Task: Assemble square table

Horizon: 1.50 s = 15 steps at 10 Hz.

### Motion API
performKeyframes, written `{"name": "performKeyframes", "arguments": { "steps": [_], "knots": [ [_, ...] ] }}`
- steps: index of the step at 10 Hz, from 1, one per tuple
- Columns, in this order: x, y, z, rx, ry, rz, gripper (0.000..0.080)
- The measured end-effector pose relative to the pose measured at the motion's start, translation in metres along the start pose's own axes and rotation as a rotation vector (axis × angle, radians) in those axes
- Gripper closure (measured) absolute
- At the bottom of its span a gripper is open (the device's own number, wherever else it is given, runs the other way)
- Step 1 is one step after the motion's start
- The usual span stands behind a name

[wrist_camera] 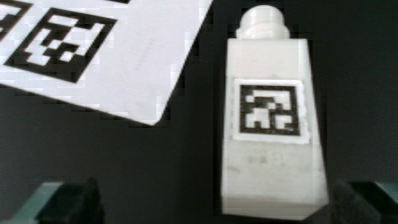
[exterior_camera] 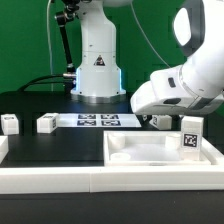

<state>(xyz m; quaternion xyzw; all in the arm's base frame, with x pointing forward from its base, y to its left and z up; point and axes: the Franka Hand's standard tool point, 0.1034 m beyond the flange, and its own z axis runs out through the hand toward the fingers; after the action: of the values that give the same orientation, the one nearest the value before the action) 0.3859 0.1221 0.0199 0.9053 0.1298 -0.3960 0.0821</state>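
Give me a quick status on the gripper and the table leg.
Gripper open, over table leg, not gripping. Leg lying flat, tag up, beside marker board. Nothing in the way.

The arm point(exterior_camera: 186, 86) reaches low from the exterior view's right, its fingers point(wrist_camera: 64, 202) spread wide (pointing down).

Black table point(exterior_camera: 60, 145), matte. Flat at mid-table, the marker board point(exterior_camera: 97, 121); to the exterior view's left of it, a near leg point(exterior_camera: 46, 123) and, farther out, an outer leg point(exterior_camera: 10, 124). Nearer the front, the square tabletop point(exterior_camera: 150, 148), with an upright leg point(exterior_camera: 190, 133) by its near corner. In the wrist view, a lying leg point(wrist_camera: 267, 110) just beside the board's edge. Along the front, a white border rail point(exterior_camera: 90, 185).
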Motion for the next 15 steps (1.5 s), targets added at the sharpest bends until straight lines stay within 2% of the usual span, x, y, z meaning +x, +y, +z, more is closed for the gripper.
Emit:
{"name": "performKeyframes", "arguments": {
  "steps": [1, 6, 10, 15],
  "knots": [
    [0.0008, 0.0028, -0.0004, 0.008, 0.003, -0.006, 0.0151],
    [0.0016, 0.0072, -0.0003, 0.012, 0.006, 0.005, 0.0151],
    [0.0035, 0.0016, 0.0008, 0.019, 0.013, 0.140, 0.0151],
    [0.0052, 0.0042, 0.0005, 0.022, 0.019, 0.164, 0.0151]
  ]
}}
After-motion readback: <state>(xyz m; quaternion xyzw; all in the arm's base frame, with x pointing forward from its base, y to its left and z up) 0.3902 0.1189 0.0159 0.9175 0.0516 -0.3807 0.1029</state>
